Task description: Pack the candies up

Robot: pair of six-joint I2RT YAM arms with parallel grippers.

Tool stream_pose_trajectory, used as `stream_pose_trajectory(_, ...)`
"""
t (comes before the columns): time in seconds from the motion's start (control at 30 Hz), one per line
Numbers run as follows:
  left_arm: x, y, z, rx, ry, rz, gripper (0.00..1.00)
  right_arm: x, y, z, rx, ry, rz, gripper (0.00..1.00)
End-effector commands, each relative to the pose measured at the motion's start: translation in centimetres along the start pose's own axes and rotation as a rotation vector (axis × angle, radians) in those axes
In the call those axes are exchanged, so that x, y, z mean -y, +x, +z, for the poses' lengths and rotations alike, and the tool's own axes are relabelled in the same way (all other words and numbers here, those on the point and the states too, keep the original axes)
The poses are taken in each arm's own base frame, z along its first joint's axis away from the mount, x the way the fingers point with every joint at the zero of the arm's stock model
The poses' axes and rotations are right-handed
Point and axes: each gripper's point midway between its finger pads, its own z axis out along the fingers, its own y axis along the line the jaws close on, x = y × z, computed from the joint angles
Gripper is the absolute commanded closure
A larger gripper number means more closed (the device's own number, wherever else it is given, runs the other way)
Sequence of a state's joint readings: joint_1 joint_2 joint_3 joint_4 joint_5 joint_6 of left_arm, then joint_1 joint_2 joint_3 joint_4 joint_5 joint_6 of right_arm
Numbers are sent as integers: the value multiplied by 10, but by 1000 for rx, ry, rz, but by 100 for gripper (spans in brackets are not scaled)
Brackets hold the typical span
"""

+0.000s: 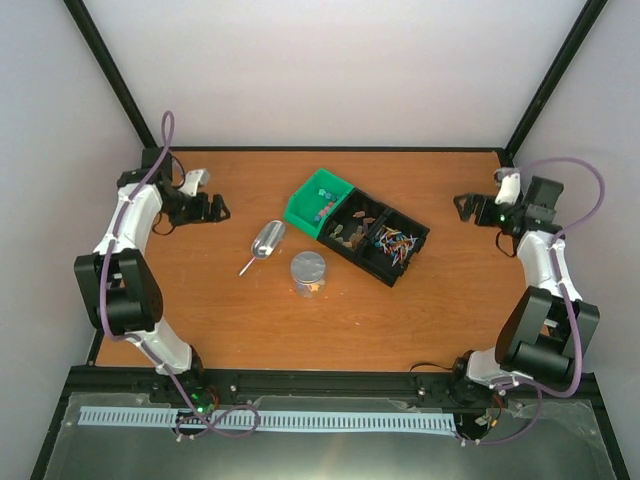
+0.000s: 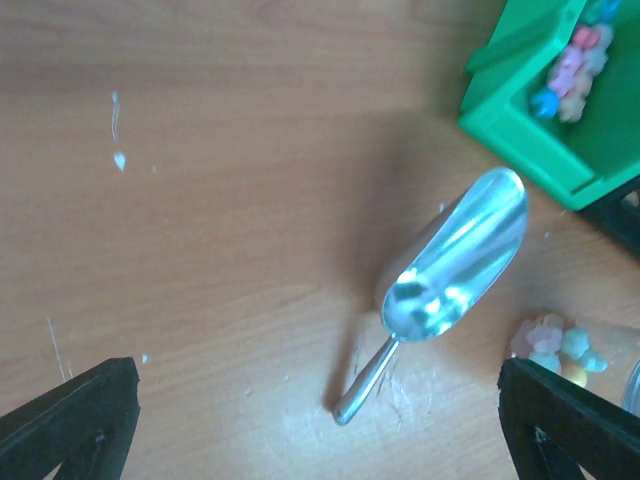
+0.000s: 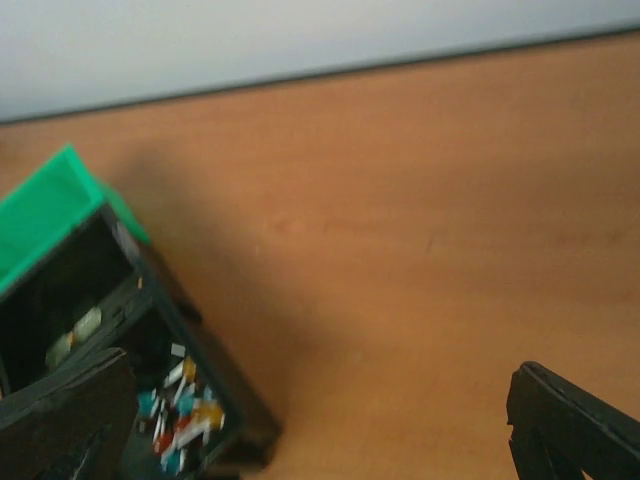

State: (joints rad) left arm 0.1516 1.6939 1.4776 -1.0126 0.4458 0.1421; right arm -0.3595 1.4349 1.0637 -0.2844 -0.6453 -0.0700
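Both pairs of jaws gape empty; the left gripper sits nearer the candies, the scoop lying between, handle toward the table's near edge.

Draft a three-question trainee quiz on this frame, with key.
1. True or false: the scoop is empty.
2. The green bin holds: A) candies; B) the scoop; C) nothing.
3. In one word, what state are the left end effector and right end effector in?
Key: 1 true; 2 A; 3 open.
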Motion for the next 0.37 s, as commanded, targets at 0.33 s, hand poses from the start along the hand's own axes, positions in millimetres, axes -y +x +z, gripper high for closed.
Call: stream_pose_trajectory(0.33, -3, 16, -8, 82, -51, -22, 0, -23, 53, -11, -22, -58, 82, 0)
